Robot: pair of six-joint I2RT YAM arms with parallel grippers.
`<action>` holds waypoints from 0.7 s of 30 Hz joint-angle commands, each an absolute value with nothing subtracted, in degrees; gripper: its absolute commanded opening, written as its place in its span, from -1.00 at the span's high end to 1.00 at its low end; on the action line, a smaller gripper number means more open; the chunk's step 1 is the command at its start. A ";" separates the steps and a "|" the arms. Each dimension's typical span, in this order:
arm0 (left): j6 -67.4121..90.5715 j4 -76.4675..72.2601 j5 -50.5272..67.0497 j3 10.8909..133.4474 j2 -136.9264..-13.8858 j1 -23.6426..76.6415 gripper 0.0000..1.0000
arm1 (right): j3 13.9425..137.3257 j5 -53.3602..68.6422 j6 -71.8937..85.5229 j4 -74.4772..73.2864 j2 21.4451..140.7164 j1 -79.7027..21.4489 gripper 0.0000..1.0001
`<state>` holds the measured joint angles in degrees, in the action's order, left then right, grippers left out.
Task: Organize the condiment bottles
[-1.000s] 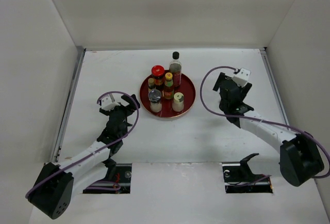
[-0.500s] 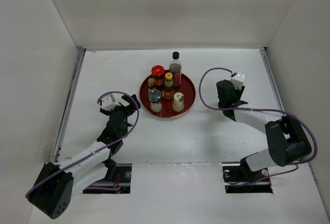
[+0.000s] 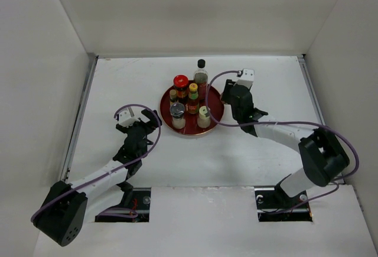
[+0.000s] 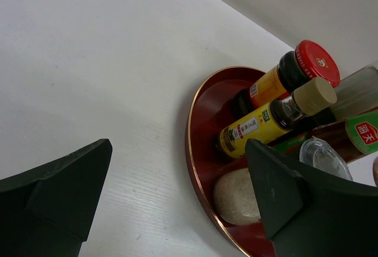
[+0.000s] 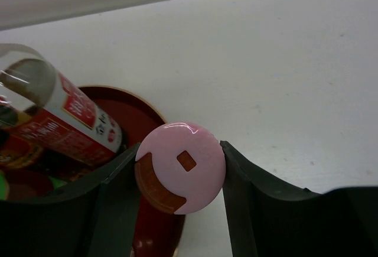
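Several condiment bottles stand on the dark red tray (image 3: 190, 132): a tall black-capped clear one (image 3: 201, 77), a red-lidded one (image 3: 181, 85), an orange-capped sauce (image 3: 193, 98), a slim yellow one (image 3: 173, 96), a grey-lidded jar (image 3: 178, 115) and a cream-capped shaker (image 3: 204, 116). My right gripper (image 3: 232, 100) hangs at the tray's right rim. In the right wrist view it (image 5: 180, 163) is shut on the pink-capped shaker (image 5: 183, 177), over the tray's edge (image 5: 139, 106). My left gripper (image 3: 142, 122) is open and holds nothing, just left of the tray (image 4: 201, 150).
White walls close in the table at left, back and right. The tall clear bottle (image 5: 65, 121) stands close to the held shaker's left. The slim yellow bottle (image 4: 260, 128) and the grey-lidded jar (image 4: 307, 68) are nearest my left gripper.
My right gripper has swung left from the table's right side to the tray's right rim, its jaws closing on the way. The left arm has barely shifted.
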<state>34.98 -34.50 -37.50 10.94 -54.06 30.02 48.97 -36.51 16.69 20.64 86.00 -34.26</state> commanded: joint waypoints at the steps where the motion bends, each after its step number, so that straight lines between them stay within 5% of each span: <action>1: 35.42 -37.35 -37.71 11.69 -53.88 29.66 -1.00 | 54.83 -29.99 15.82 26.72 90.60 -34.67 -0.04; 13: 35.60 -36.65 -38.49 12.83 -55.90 29.92 -1.00 | 63.02 -26.98 16.26 25.84 103.09 -36.25 -0.10; 21: 36.12 -35.16 -38.23 14.06 -57.04 30.10 -1.00 | 62.14 -27.77 17.93 24.00 104.24 -36.96 -0.36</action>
